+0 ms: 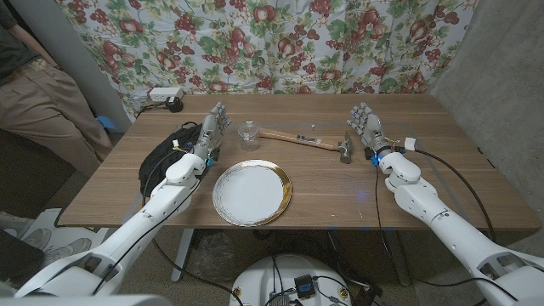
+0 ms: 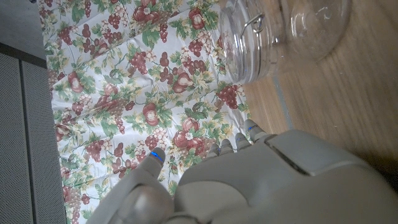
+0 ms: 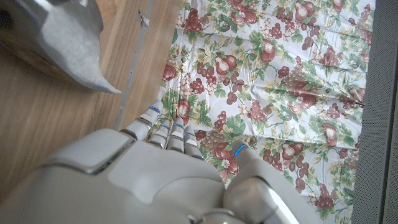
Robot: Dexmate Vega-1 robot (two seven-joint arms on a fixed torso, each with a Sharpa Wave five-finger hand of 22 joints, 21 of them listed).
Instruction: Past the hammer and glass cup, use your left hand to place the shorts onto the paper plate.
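The left hand (image 1: 212, 129), fingers spread and holding nothing, stands just beside the dark shorts (image 1: 167, 154), which lie bunched on the tabletop (image 1: 340, 191) outboard of it, with the paper plate (image 1: 252, 193) near its other side.

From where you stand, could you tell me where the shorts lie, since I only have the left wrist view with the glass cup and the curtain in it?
Observer: The black shorts lie bunched at the table's left edge, beside the left hand on its outer side.
Operator: Thank you. Is the plate free to receive them?
Observer: Yes, the paper plate sits bare near the table's front edge, nearer the robot than the glass cup.
Operator: And where is the hammer?
Observer: The hammer lies past the plate, its head close to the right hand, which is open.
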